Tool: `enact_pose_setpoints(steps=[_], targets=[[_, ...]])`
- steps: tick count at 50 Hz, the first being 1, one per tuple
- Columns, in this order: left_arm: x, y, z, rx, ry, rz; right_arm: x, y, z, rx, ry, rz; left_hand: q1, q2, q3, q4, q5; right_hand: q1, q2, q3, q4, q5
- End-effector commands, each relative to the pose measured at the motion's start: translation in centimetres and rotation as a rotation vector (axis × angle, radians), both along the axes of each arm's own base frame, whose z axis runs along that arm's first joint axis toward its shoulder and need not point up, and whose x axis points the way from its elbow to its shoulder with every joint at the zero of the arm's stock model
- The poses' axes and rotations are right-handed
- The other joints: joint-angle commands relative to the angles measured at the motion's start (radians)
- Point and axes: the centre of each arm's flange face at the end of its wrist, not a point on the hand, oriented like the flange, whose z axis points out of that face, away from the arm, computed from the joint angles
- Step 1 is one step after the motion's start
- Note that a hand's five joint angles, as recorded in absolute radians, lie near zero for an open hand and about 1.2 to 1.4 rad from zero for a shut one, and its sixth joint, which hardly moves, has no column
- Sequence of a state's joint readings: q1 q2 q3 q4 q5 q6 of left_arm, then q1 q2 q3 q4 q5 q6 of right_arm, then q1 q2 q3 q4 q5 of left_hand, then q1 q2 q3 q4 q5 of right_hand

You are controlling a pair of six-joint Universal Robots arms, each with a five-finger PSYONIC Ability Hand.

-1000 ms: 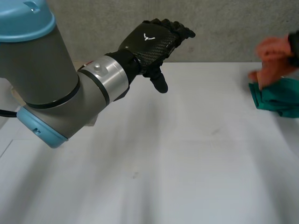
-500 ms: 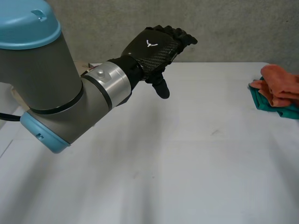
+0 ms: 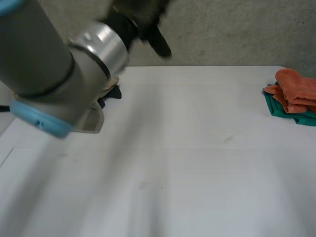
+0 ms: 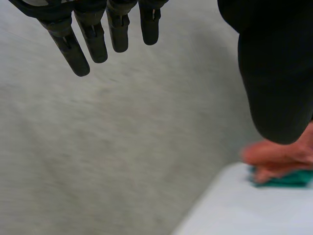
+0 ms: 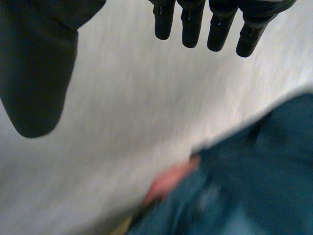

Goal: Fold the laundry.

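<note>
A folded orange cloth (image 3: 295,92) lies on top of a folded teal cloth (image 3: 291,114) at the table's far right edge. My left hand (image 3: 148,24) is raised high at the back, over the table's far edge, away from the pile. In the left wrist view its fingers (image 4: 93,39) are straight and spread, holding nothing, and the orange cloth (image 4: 276,159) on the teal cloth (image 4: 288,179) lies far beyond its thumb. My right hand (image 5: 34,73) is open and empty, hanging above a dark blue cloth (image 5: 254,186) with a blurred orange-pink patch (image 5: 168,181) beside it.
The white table (image 3: 187,163) stretches wide in front of the grey wall (image 3: 237,29). My left arm (image 3: 49,74) crosses the near left part of the head view. A heap of tan, grey and dark cloths lies on the table just behind that arm.
The right hand let go of the orange cloth onto the teal one and drew back off the right edge. The left arm swung up, lifting its hand toward the wall.
</note>
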State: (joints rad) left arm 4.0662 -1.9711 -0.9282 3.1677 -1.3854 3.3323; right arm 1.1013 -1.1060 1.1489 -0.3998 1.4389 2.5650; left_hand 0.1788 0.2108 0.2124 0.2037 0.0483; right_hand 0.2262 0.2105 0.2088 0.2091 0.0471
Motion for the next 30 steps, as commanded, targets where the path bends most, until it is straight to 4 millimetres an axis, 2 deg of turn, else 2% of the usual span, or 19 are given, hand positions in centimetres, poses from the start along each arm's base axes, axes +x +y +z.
enact_pose_setpoints(steps=[1, 2, 3, 4, 6, 7, 8, 9, 10, 11, 12, 13, 14, 15, 16, 20, 23, 28, 30], targets=[[5.5, -6.7, 4.3, -0.096, 0.110, 0.331, 13.4, 4.2, 6.0, -0.235, 0.107, 0.482, 0.008, -0.024, -0.025, -0.017, -0.036, -0.052, -0.036, -0.034, -0.035, -0.047], [6.1, -7.4, 4.1, -0.093, 0.094, 0.362, 14.9, 4.8, 5.9, -0.233, 0.101, 0.532, 0.008, -0.024, -0.025, -0.017, -0.036, -0.052, -0.036, -0.034, -0.035, -0.047], [7.0, -8.3, 3.8, -0.094, 0.066, 0.406, 18.0, 6.1, 5.1, -0.202, 0.083, 0.633, 0.008, -0.024, -0.025, -0.017, -0.036, -0.052, -0.036, -0.034, -0.035, -0.047], [7.7, -9.0, 3.6, -0.095, 0.041, 0.441, 19.6, 6.8, 4.5, -0.182, 0.075, 0.680, 0.008, -0.024, -0.025, -0.017, -0.036, -0.052, -0.036, -0.034, -0.035, -0.047], [9.6, -11.1, 2.2, -0.100, -0.068, 0.548, 22.6, 8.3, 3.0, -0.134, 0.055, 0.765, 0.011, -0.021, -0.022, -0.014, -0.033, -0.052, -0.036, -0.034, -0.035, -0.047], [10.3, -12.1, 1.3, -0.096, -0.121, 0.591, 25.1, 9.9, 1.6, -0.074, 0.037, 0.833, 0.005, -0.027, -0.028, -0.020, -0.039, -0.052, -0.036, -0.034, -0.035, -0.047], [10.7, -12.7, 0.5, -0.095, -0.162, 0.618, 26.0, 10.6, 0.7, -0.038, 0.028, 0.855, 0.002, -0.030, -0.031, -0.022, -0.042, -0.052, -0.036, -0.034, -0.035, -0.047], [11.7, -14.4, -1.9, -0.076, -0.255, 0.672, 27.0, 11.4, -0.2, 0.004, 0.023, 0.882, -0.001, -0.032, -0.034, -0.025, -0.045, -0.052, -0.036, -0.034, -0.035, -0.047], [12.1, -15.0, -3.3, -0.062, -0.308, 0.689, 27.5, 11.9, -1.0, 0.040, 0.018, 0.895, -0.001, -0.032, -0.034, -0.025, -0.045, -0.052, -0.036, -0.034, -0.035, -0.047], [12.4, -15.7, -4.6, -0.050, -0.358, 0.702, 28.2, 12.8, -2.7, 0.120, 0.016, 0.909, -0.001, -0.032, -0.034, -0.025, -0.045, -0.052, -0.036, -0.034, -0.035, -0.047], [12.7, -16.1, -6.0, -0.037, -0.406, 0.709, 28.3, 13.2, -3.4, 0.157, 0.016, 0.909, -0.001, -0.032, -0.034, -0.025, -0.045, -0.052, -0.036, -0.034, -0.035, -0.047], [13.2, -17.1, -8.3, -0.020, -0.485, 0.719, 28.5, 13.6, -4.2, 0.198, 0.016, 0.911, -0.001, -0.032, -0.034, -0.025, -0.045, -0.052, -0.036, -0.034, -0.035, -0.047], [13.5, -17.6, -9.4, -0.015, -0.517, 0.726, 28.5, 13.9, -5.0, 0.237, 0.016, 0.910, -0.001, -0.032, -0.034, -0.025, -0.045, -0.052, -0.036, -0.034, -0.035, -0.047], [13.9, -18.2, -10.5, -0.013, -0.547, 0.735, 28.5, 14.4, -6.9, 0.323, 0.012, 0.905, -0.001, -0.032, -0.034, -0.025, -0.045, -0.052, -0.036, -0.034, -0.035, -0.047], [14.7, -19.5, -12.8, -0.008, -0.588, 0.748, 28.6, 14.6, -7.8, 0.361, 0.010, 0.904, -0.003, -0.035, -0.037, -0.028, -0.047, -0.052, -0.036, -0.034, -0.035, -0.047], [16.3, -22.9, -17.5, -0.040, -0.592, 0.750, 29.3, 15.8, -11.8, 0.511, 0.015, 0.904, -0.001, -0.033, -0.034, -0.025, -0.045, -0.052, -0.036, -0.034, -0.035, -0.047], [16.4, -24.3, -19.4, -0.096, -0.569, 0.708, 29.6, 16.8, -13.6, 0.570, 0.021, 0.892, 0.014, -0.018, -0.020, -0.011, -0.030, -0.052, -0.036, -0.034, -0.035, -0.047], [17.3, -26.5, -23.6, -0.178, -0.550, 0.627, 29.1, 17.6, -14.7, 0.616, 0.007, 0.861, 0.040, 0.008, 0.007, 0.015, -0.004, -0.052, -0.036, -0.034, -0.035, -0.047], [17.6, -26.8, -24.5, -0.168, -0.554, 0.629, 29.0, 17.9, -15.1, 0.630, 0.003, 0.859, 0.061, 0.029, 0.027, 0.036, 0.017, -0.052, -0.036, -0.034, -0.035, -0.047]])
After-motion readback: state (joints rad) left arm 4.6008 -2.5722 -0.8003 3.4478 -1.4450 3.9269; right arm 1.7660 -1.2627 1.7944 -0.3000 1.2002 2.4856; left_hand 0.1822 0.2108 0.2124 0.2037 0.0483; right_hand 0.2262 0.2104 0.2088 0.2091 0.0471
